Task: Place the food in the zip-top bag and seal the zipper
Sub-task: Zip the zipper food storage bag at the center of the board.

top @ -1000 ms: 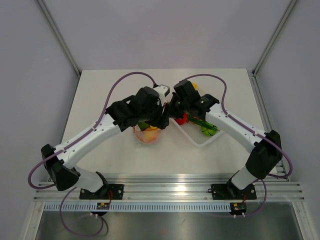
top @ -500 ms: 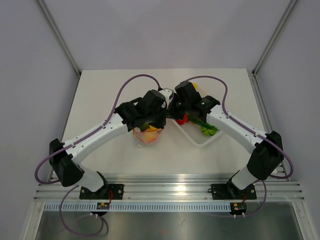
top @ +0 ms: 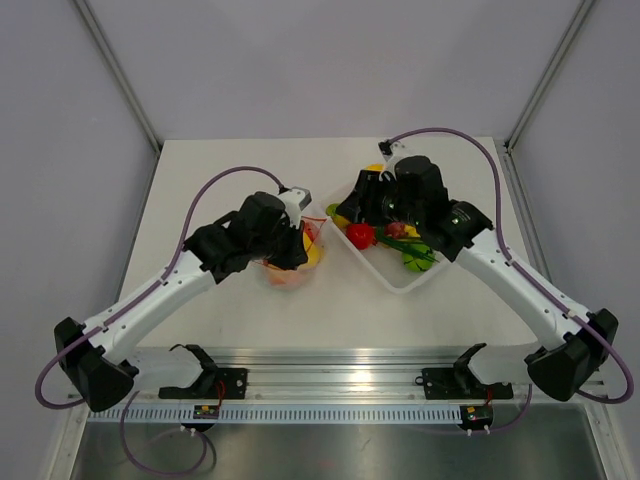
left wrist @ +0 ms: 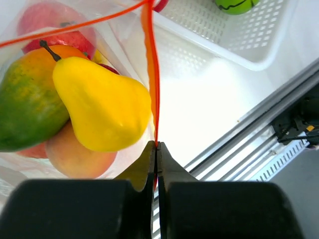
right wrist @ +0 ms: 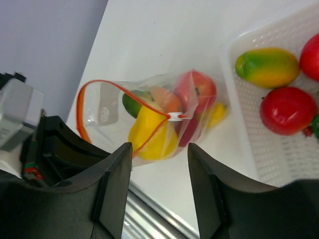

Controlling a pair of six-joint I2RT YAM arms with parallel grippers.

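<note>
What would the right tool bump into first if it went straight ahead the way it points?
Probably the zip-top bag, near its orange-red zipper, with the yellow pear inside just behind. The open right tool points at it, though depth is hard to judge.

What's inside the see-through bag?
Inside the zip-top bag: a yellow pear, a green-orange mango, a red apple and a peach-coloured fruit. Anything beneath them is covered.

A white table (top: 200,180) stands between pale lilac walls (top: 330,60), with metal rails (top: 340,362) along its near edge.
</note>
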